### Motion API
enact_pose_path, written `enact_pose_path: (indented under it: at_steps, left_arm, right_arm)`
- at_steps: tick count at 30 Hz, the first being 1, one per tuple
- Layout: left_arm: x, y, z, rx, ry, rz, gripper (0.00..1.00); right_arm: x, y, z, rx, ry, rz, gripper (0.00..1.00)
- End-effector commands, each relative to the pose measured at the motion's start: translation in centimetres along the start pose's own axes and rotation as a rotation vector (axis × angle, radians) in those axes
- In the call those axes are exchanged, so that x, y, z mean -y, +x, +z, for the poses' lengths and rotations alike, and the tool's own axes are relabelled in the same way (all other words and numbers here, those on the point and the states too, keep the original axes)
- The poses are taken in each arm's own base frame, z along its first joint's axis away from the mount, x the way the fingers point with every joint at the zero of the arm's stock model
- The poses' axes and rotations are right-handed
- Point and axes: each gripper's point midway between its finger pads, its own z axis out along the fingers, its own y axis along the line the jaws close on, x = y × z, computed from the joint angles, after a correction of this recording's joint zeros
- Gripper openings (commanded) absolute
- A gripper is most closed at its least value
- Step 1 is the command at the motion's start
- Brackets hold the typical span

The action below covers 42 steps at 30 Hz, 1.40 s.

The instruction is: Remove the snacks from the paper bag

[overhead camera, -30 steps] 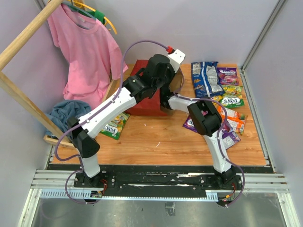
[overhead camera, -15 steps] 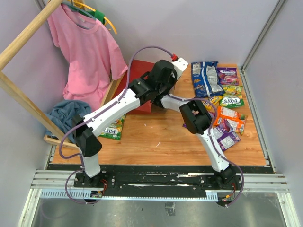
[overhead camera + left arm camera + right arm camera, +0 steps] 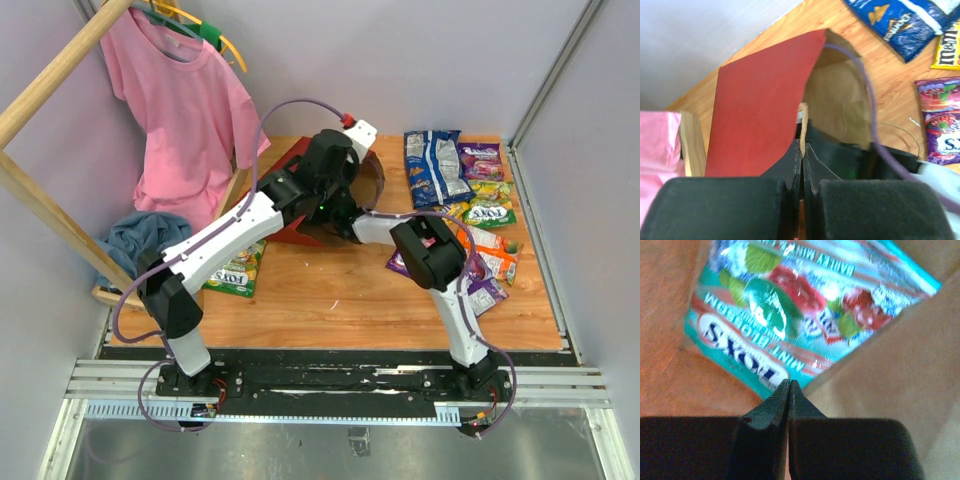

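The paper bag (image 3: 288,228), red outside and brown inside (image 3: 837,97), lies tipped with its mouth toward the right. My left gripper (image 3: 803,146) is shut on the bag's rim, and a strip of paper edge shows between its jaws. My right gripper (image 3: 789,383) is inside the bag, shut on the lower edge of a teal mint snack packet (image 3: 790,305). In the top view both grippers are hidden under the left wrist. Other snacks lie on the table to the right: a blue-white bag (image 3: 432,165), purple (image 3: 482,160), green (image 3: 490,212) and orange (image 3: 490,250) packets.
A green packet (image 3: 238,268) lies left of the bag. A pink shirt (image 3: 185,110) hangs from a wooden rack (image 3: 50,210) at the back left, with a blue cloth heap (image 3: 140,240) below it. Walls close in the table's back and right sides.
My right gripper has gone from open to shut inside the bag. The left arm moved a little left and toward the front with the bag's rim, and the bag now lies more tipped.
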Motion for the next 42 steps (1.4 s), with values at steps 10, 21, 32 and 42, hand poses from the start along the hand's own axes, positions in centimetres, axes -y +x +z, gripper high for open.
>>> enact_pose_path:
  at_steps: [10,21,32,42]
  left_arm:
    - [-6.5,1.4,-0.9,0.011,-0.192,-0.165,0.0]
    - [-5.6,-1.5,-1.8,0.105,-0.091,-0.135,0.0]
    - [2.7,-4.4,2.0,0.288,0.099,0.132,0.0]
    - [7.3,-1.4,1.3,0.315,0.278,0.259,0.01]
  right_arm:
    - [-7.3,-4.7,-10.2,0.229,-0.091,-0.203,0.01]
    - [-0.3,-1.6,-9.0,0.159,0.013,-0.198,0.26]
    - [2.5,-0.6,-9.6,0.323,0.051,-0.068,0.37]
    - [-1.1,-0.8,-7.3,0.577,-0.028,-0.152,0.63]
